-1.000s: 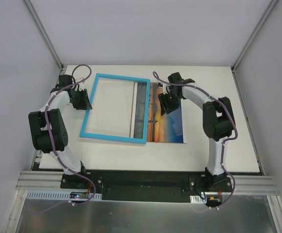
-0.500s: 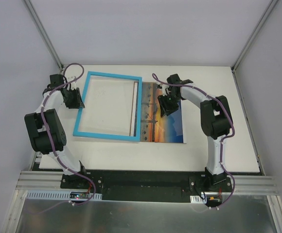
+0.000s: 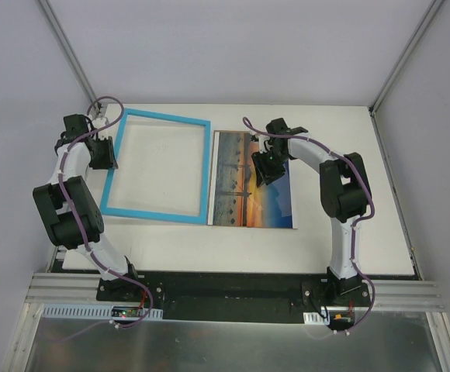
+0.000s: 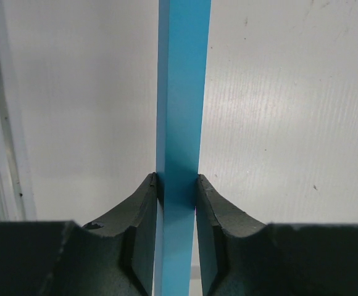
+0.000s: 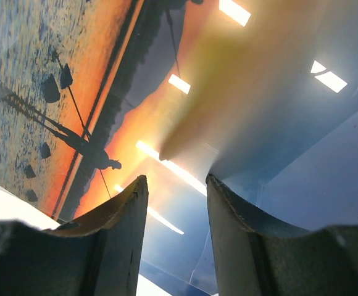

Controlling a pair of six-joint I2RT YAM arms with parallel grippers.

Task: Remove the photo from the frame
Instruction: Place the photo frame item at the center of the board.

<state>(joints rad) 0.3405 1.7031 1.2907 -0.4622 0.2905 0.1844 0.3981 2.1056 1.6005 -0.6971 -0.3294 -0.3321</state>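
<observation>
The left gripper (image 4: 178,185) pinches the stiff frame (image 3: 206,172) by its left rail, while the photo (image 3: 237,186) lies flat on the table (image 3: 334,232) just beside it under the right gripper (image 5: 176,185), jaws spread; the print is likely thin, floppy and slick, so grab an edge.

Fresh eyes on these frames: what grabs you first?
The turquoise frame is held up over the left of the table, with only white surface showing through it. Its left rail is clamped in the left pincer. Beside it, right of centre, the orange sunset photo lies bare and glossy, streaked with ceiling-light glare in the right wrist view, and the right pincer stands open on or just above it.
</observation>
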